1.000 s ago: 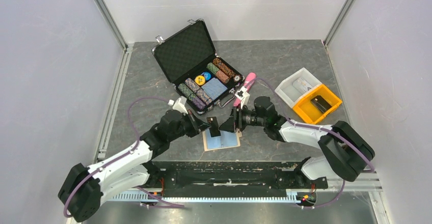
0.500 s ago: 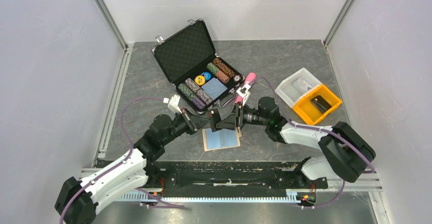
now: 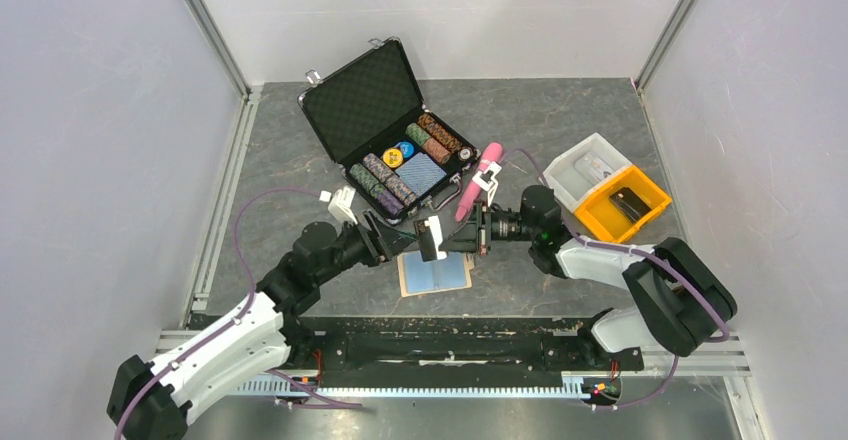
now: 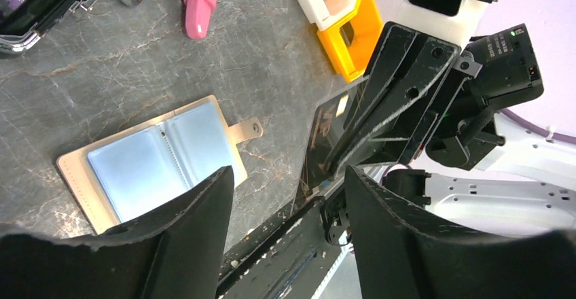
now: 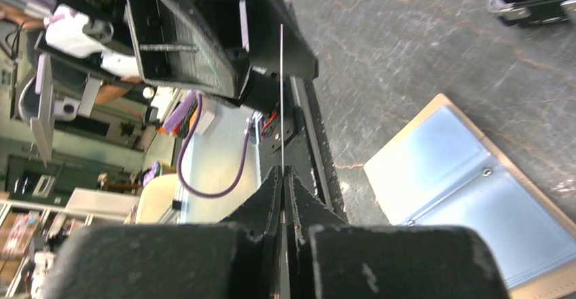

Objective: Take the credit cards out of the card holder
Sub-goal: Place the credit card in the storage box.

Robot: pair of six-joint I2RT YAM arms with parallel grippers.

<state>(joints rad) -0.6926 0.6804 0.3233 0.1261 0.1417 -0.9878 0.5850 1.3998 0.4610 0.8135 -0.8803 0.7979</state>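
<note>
Versus 1 s back, the left arm's base had swung left, the right wrist had pulled back right, and the card sat slightly further right. Count: one loose card, one holder, two grippers. Left gripper (image 4: 289, 183) jaws stood wide apart, gripping nothing. Credit card (image 4: 322, 143) was in the air just ahead of them. Right gripper (image 5: 281, 173) was clamped on its edge. Card holder (image 4: 156, 163) lay open flat on the table, below the card.

left pincer (image 4: 289, 190) agape, facing right pincer (image 5: 282, 177) clamped on card (image 4: 325, 143); arms angled inward
</note>
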